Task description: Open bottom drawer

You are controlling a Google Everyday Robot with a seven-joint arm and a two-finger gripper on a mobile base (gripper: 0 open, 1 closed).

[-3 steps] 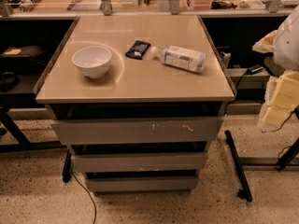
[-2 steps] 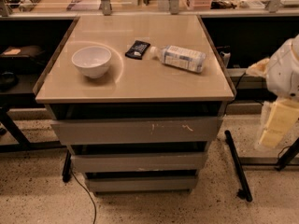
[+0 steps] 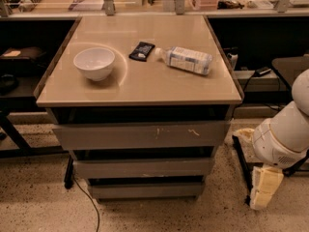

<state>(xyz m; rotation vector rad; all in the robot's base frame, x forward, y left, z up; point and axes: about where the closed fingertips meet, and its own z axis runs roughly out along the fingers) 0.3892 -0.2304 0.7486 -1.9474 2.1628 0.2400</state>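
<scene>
The biggest thing is a grey cabinet with a flat tan tabletop [image 3: 140, 88]. It stands on a speckled floor [image 3: 34, 197]. Under the tabletop are three plain grey drawer fronts, one below the other.

The top drawer front [image 3: 120, 135] is the widest and has pale scratch marks. The middle drawer front [image 3: 142, 168] is a bit narrower. The bottom drawer [image 3: 145, 190] is the narrowest and shortest. It sits right down by the floor and looks pushed in.

The robot's white arm [image 3: 285, 134] is at the right side, low down and well apart from the cabinet. Its pale hand [image 3: 262, 192] hangs below the arm, near the floor, about level with the bottom drawer. It holds nothing and touches nothing. I cannot tell if the hand is released or clenched.

A black slanted leg [image 3: 241, 163] stands between the hand and the drawers. A thin black cable [image 3: 89, 202] lies on the floor near the left end of the bottom drawer.

On the tabletop, a white bowl [image 3: 94, 63] sits at the left. A clear bottle [image 3: 186, 60] lies on its side at the right. A small dark packet [image 3: 142, 50] lies between them, just beside the bottle's cap.
</scene>
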